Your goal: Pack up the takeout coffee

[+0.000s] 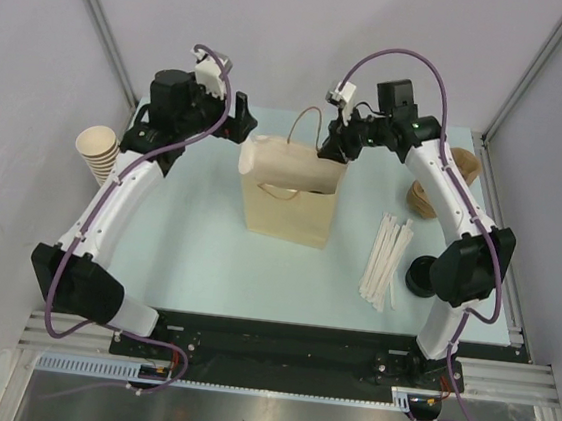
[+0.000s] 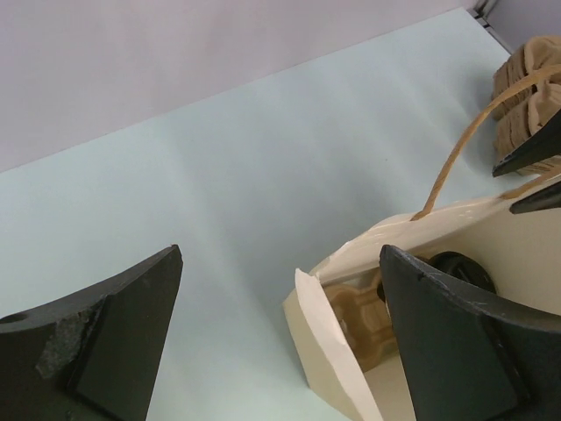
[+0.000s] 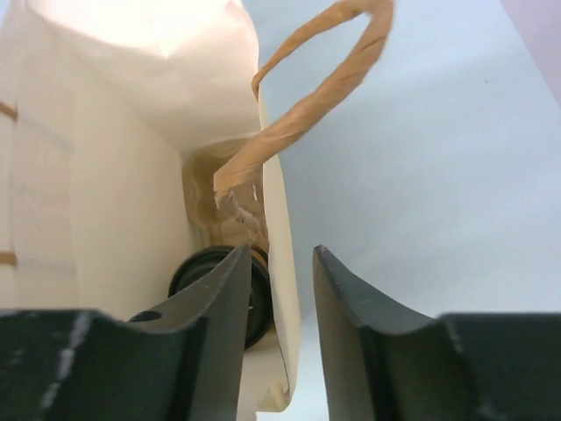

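**Table** (image 1: 197,242): pale mint. We find both claws hanging over its far half.

**Paper bag** (image 1: 291,212): cream, upright, mouth open. It stands between the two claws, with its left top corner just beside the left claw (image 1: 242,124) and its right rim directly under the right claw (image 1: 330,148).

**Left claw**: we log the jaws spread wide and gripping nothing. Bare table and the bag's nearest corner show between its fingers (image 2: 114,351).

**Right claw**: jaws part-way apart. One finger (image 3: 219,316) is inside the bag and the other outside, with the bag's side wall standing in the gap. We see no pinch on it and nothing held.

**Stack of nested tan cups** (image 1: 96,151): lying at the table's left edge, well apart from the left claw on its outward side.

**Spare pulp carriers** (image 1: 456,171): brown and piled, near the right claw on its outward side.

**Takeout coffee** (image 3: 206,197): down inside the bag, below and ahead of the right claw's inner finger. We note a brown moulded-pulp carrier (image 2: 368,316) with a black round lid (image 3: 206,263) showing in it. The cup's wall is hidden from us.

**Pale sticks** (image 1: 386,262): a loose row lying nearer the bases than the right claw. We cannot tell whether they are stirrers or straws.

**Black lids** (image 1: 420,275): just beside the sticks, partly behind the right arm.

**Handle** (image 3: 324,96): twisted brown paper, looping up just ahead of the right claw's fingertips.
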`<state>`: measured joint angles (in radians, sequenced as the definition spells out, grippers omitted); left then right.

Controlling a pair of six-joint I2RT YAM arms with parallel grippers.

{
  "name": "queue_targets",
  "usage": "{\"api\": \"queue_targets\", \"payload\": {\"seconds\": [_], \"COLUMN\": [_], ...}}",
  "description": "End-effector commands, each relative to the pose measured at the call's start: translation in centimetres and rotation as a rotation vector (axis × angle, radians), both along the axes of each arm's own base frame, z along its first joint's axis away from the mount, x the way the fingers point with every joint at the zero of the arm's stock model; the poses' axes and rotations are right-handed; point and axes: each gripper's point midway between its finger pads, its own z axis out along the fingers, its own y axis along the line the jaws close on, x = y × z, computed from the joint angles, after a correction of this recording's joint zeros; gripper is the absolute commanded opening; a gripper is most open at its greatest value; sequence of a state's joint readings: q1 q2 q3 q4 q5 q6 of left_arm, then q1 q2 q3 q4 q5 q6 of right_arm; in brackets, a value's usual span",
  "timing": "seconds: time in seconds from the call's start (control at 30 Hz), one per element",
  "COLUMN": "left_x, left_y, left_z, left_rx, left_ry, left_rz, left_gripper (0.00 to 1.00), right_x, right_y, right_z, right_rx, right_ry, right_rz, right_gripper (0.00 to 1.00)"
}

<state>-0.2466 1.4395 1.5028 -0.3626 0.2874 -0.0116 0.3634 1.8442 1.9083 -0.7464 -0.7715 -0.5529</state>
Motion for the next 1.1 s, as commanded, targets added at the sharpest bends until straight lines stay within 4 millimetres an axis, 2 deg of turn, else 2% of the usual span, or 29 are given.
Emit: {"api": "queue_targets", "payload": {"seconds": [0.0,0.1,0.13,0.17,0.2,0.27,0.3,0.37,0.4,0.43,0.47,0.57,0.6,0.63,0.67,0.7,0.73,0.77,0.8,0.83,0.9,0.93,0.97,1.07], "left_x": [0.6,1.0,1.1,1.3,1.3,1.5,1.5,1.2,1.2,0.9,0.7,0.0,-0.2,-0.4,-0.9,-1.1,-1.4,-1.8,-2.2,-2.4,-3.2,-3.4,-3.6,-4.1], "left_y": [1.0,1.8,2.1,2.6,2.8,3.5,3.7,4.2,4.4,4.7,4.8,4.8,4.7,4.7,4.7,4.6,4.6,4.7,4.8,4.9,5.0,5.1,5.1,5.2], "left_z": [2.7,2.3,2.0,1.9,1.8,1.7,1.7,1.8,2.0,1.7,1.6,0.6,-0.2,-0.6,-0.4,-1.3,-1.4,-1.3,-2.1,-2.3,-2.8,-2.9,-3.1,-3.5], "left_rx": [-0.033,-0.052,-0.055,-0.062,-0.067,-0.075,-0.082,-0.085,-0.094,-0.097,-0.104,-0.118,-0.123,-0.126,-0.133,-0.133,-0.135,-0.135,-0.133,-0.131,-0.129,-0.129,-0.129,-0.138], "left_ry": [-0.055,-0.031,-0.017,-0.012,-0.004,0.003,0.006,-0.002,-0.016,-0.015,-0.015,-0.001,0.011,0.017,0.011,0.026,0.025,0.017,0.027,0.028,0.034,0.035,0.039,0.049], "left_rz": [0.038,0.058,0.066,0.076,0.083,0.097,0.103,0.113,0.117,0.124,0.126,0.118,0.112,0.111,0.11,0.107,0.106,0.106,0.108,0.113,0.116,0.118,0.122,0.127], "left_gripper": [0.99,0.99,1.0,0.99,0.99,0.99,0.99,0.99,0.99,1.0,0.99,0.99,0.99,1.0,1.0,0.99,0.99,1.0,0.99,1.0,0.99,1.0,0.99,1.0], "right_x": [0.6,0.6,0.8,0.6,1.2,1.0,1.7,1.2,0.5,0.0,-0.8,-3.3,-4.7,-5.5,-5.9,-6.4,-7.2,-7.3,-7.5,-7.7,-7.7,-7.2,-7.4,-7.9], "right_y": [0.1,-0.3,-0.7,-1.1,-2.5,-4.6,-6.9,-9.6,-12.4,-13.6,-14.6,-17.4,-17.9,-18.0,-18.7,-19.1,-19.3,-19.8,-19.8,-20.0,-20.2,-20.3,-20.9,-20.9], "right_z": [4.6,7.7,8.5,9.9,10.9,12.8,13.0,12.4,11.8,10.5,10.1,6.4,6.3,3.7,2.4,1.5,-0.5,-1.6,-2.7,-4.7,-6.6,-6.9,-8.3,-10.9], "right_rx": [0.077,0.135,0.151,0.171,0.177,0.208,0.201,0.202,0.194,0.182,0.202,0.146,0.14,0.103,0.066,0.049,0.01,-0.036,-0.049,-0.085,-0.118,-0.1,-0.121,-0.12], "right_ry": [-0.061,-0.077,-0.069,-0.087,-0.103,-0.086,-0.079,-0.008,0.015,0.066,0.118,0.212,0.2,0.245,0.251,0.263,0.296,0.296,0.331,0.373,0.394,0.387,0.407,0.492], "right_rz": [-0.046,-0.094,-0.129,-0.153,-0.216,-0.325,-0.422,-0.538,-0.635,-0.685,-0.739,-0.869,-0.883,-0.895,-0.937,-0.971,-0.994,-1.04,-1.073,-1.092,-1.125,-1.152,-1.184,-1.231], "right_gripper": [0.43,0.51,0.57,0.6,0.62,0.63,0.64,0.65,0.67,0.67,0.67,0.68,0.7,0.71,0.71,0.7,0.68,0.66,0.6,0.59,0.58,0.58,0.57,0.53]}}
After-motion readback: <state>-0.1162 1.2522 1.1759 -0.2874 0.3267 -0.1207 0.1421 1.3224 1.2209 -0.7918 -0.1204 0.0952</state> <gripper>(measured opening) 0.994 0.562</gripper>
